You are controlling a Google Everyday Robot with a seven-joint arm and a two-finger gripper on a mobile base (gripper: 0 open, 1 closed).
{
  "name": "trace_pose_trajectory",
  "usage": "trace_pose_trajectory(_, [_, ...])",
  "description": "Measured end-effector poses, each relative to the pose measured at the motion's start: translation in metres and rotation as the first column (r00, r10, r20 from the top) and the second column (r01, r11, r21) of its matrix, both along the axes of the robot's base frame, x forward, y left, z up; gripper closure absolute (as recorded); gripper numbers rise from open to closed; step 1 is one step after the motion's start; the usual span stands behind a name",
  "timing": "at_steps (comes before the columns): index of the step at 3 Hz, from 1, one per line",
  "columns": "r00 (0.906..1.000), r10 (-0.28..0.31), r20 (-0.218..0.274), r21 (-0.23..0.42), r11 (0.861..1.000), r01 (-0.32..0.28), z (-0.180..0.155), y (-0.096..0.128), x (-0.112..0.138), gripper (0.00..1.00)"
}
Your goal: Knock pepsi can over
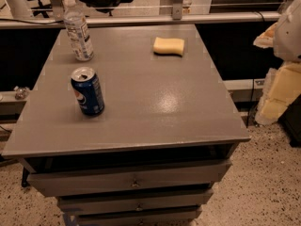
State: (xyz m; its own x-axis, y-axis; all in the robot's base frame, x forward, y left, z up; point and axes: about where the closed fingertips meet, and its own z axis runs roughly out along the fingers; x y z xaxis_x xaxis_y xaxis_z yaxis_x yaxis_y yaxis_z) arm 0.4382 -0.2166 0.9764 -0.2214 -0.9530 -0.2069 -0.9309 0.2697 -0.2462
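Note:
The pepsi can [88, 91] is blue with the round logo and a silver top. It stands upright on the left part of the grey table top [155, 102], near the front. My gripper [274, 95] hangs at the far right of the camera view, off the table's right side, well away from the can and holding nothing that I can see.
A clear plastic water bottle [78, 29] stands upright at the back left of the table. A yellow sponge [169, 45] lies at the back middle. Drawers [131, 181] sit under the table top. A rail [141, 19] runs behind the table.

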Motion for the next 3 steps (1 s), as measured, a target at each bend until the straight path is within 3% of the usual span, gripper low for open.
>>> trace_pose_trajectory(1, [1.0,0.0,0.0,0.0,1.0,0.0,0.0,0.0,0.0,0.0])
trace_pose_trajectory(2, [1.0,-0.003,-0.006,0.087,0.996,0.003,-0.011,0.012,0.002,0.0])
trace_pose_trajectory(3, [0.9998,0.001,-0.018,0.292,0.957,0.005,-0.045,0.052,0.012,0.0])
